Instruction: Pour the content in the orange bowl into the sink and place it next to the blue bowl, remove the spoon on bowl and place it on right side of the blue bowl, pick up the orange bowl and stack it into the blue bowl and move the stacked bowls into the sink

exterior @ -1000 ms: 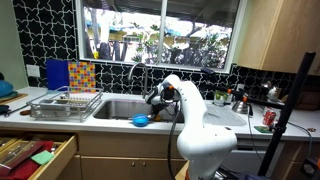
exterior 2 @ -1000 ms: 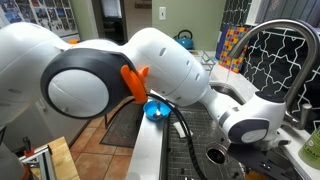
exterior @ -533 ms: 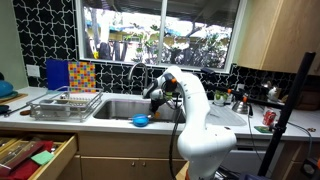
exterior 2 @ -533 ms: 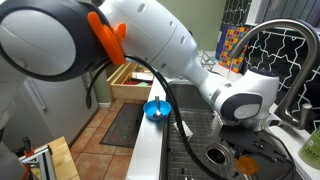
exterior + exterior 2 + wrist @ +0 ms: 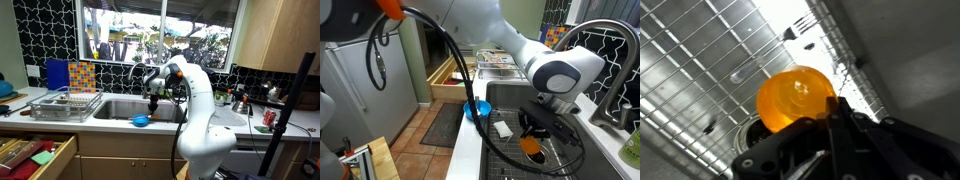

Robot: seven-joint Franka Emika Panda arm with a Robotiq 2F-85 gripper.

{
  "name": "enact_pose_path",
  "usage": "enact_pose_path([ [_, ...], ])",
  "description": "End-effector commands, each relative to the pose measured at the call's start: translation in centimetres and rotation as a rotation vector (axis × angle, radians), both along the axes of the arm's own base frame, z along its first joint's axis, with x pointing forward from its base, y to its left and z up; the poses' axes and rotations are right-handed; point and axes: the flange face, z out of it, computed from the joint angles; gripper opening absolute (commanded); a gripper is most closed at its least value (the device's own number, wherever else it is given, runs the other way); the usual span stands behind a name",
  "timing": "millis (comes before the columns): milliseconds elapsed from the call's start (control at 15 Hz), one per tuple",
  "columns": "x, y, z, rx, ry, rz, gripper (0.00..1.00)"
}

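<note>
While over sink (image 5: 115, 106), bowl (image 5: 795, 97) in gripper (image 5: 835, 112)

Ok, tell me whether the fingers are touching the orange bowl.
Touching. The wrist view shows the fingers pinched shut on the rim of the orange bowl, with no gap between them.

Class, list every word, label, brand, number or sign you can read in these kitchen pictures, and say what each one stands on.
No text can be read in any view.
On the red can: any print is too small and blurred to read.
On the colourful panel: coloured squares only, no letters legible.
On the orange bowl: no readable marking.
</note>
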Motion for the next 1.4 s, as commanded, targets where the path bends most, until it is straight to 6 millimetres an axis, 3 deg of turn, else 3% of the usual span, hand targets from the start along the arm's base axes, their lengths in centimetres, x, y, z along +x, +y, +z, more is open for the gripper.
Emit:
enact_pose_path([
  [0,-1.9,0.3,2.4,0.191,0.050,-0.050,0.01],
  [467,-2.9,-2.0,3.9,0.510,0.056,-0.236,0.01],
  [533,-3.0,-0.9,4.3,0.435,0.059,-0.180,0.04],
  [733,-3.2,-1.9,4.0,0.481,0.044,-0.216,0.04],
  [1000,-3.0,-1.9,4.0,0.484,0.045,-0.216,0.01],
  [1333,-1.8,-1.7,4.5,0.719,-0.024,-0.293,0.01],
])
